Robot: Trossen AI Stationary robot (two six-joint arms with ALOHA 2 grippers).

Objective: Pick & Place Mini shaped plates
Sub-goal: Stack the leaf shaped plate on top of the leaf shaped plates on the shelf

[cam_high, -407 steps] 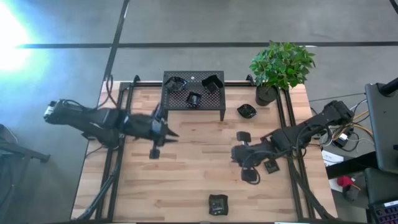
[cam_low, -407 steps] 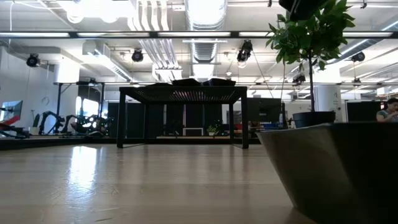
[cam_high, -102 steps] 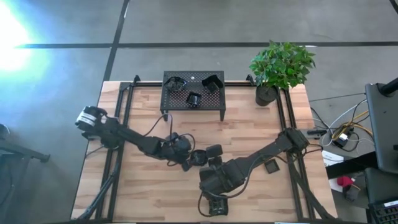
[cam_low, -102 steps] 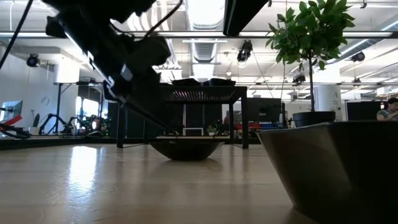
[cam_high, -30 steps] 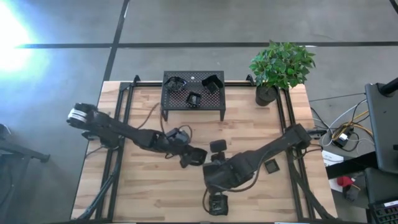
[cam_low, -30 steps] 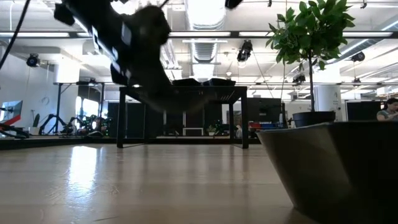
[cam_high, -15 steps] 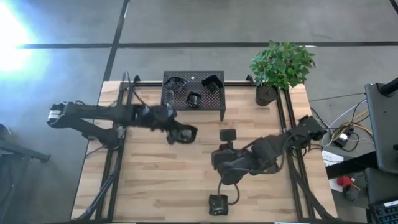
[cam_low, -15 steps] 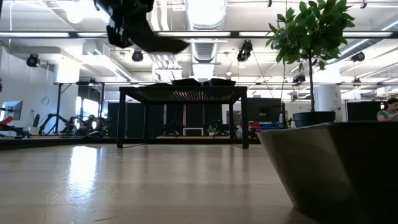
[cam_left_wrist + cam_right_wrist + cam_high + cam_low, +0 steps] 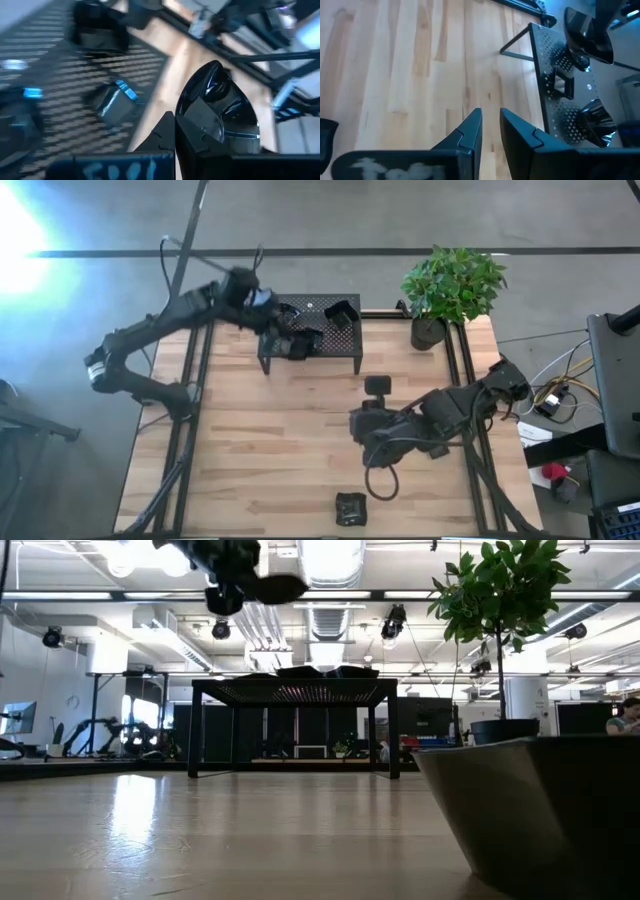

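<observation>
High view — left gripper clamps a mini plate above the rack's left edge; right gripper — fingers narrowly parted, empty.

We see a pale striped-grain wooden table — a black rack dotted with holes, glossy black mini plates, green plant.

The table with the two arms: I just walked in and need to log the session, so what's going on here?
The left end effector is shut on a mini shaped plate and holds it over the black perforated rack at the table's far edge, where other small dark dishes already sit. The right end effector waits above mid-table, holding nothing. Another plate lies near the front edge of the table.
</observation>
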